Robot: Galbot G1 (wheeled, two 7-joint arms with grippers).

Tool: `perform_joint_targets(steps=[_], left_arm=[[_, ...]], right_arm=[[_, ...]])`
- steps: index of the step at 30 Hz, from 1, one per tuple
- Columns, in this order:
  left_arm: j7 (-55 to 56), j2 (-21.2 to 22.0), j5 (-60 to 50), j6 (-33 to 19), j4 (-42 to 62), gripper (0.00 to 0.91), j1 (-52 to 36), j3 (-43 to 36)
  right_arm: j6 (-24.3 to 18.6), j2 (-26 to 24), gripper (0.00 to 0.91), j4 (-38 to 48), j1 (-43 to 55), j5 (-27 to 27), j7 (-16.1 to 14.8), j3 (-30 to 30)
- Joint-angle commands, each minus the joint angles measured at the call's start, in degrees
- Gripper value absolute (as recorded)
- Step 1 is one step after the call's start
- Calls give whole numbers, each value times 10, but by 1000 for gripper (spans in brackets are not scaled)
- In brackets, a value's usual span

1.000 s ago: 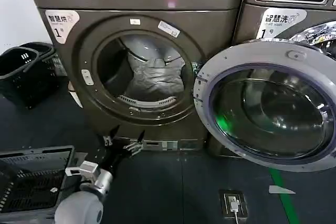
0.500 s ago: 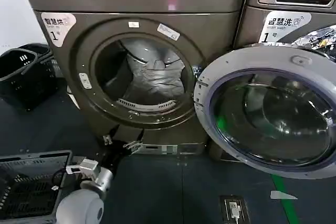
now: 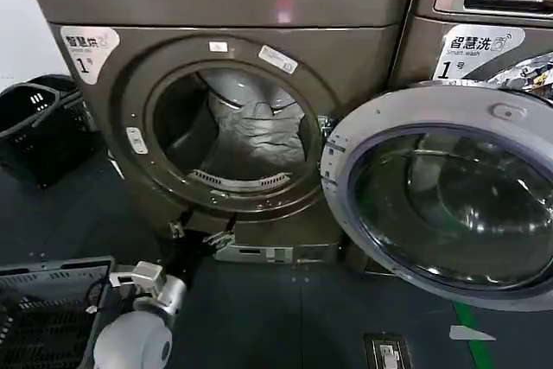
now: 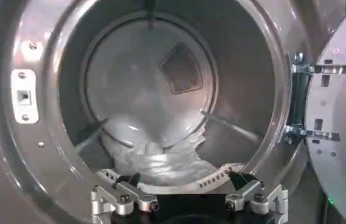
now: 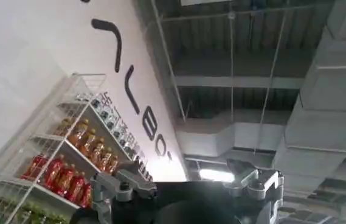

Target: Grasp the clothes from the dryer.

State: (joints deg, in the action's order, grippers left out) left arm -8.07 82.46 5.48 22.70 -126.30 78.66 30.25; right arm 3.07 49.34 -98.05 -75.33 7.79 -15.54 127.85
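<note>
Clothes heaped low at the back of the dryer drum, door swung wide | left gripper poised just below the porthole, jaws released | soft, light, floppy — likely best pinched at a raised fold on top | right gripper pointed at the ceiling, idle — jaws spread

The right gripper points up toward a ceiling of grey ducts, its fingers spread apart; beside it, wire shelves of bottled drinks line a white wall
</note>
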Motion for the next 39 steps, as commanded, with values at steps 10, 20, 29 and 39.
perform_joint_targets(steps=[10, 20, 29, 39], left_arm=[[3, -5, 3, 3, -7, 907, -1, -2], [6, -4, 9, 7, -10, 907, 4, 0], [8, -3, 9, 12, -15, 907, 9, -5], [8, 1, 6, 19, -13, 907, 5, -14]], right_arm=[[1, 9, 907, -12, -1, 9, -11, 1], [2, 11, 907, -10, 0, 18, -8, -2], [8, 12, 907, -17, -2, 30, -7, -1], [11, 12, 907, -20, -15, 48, -7, 12]])
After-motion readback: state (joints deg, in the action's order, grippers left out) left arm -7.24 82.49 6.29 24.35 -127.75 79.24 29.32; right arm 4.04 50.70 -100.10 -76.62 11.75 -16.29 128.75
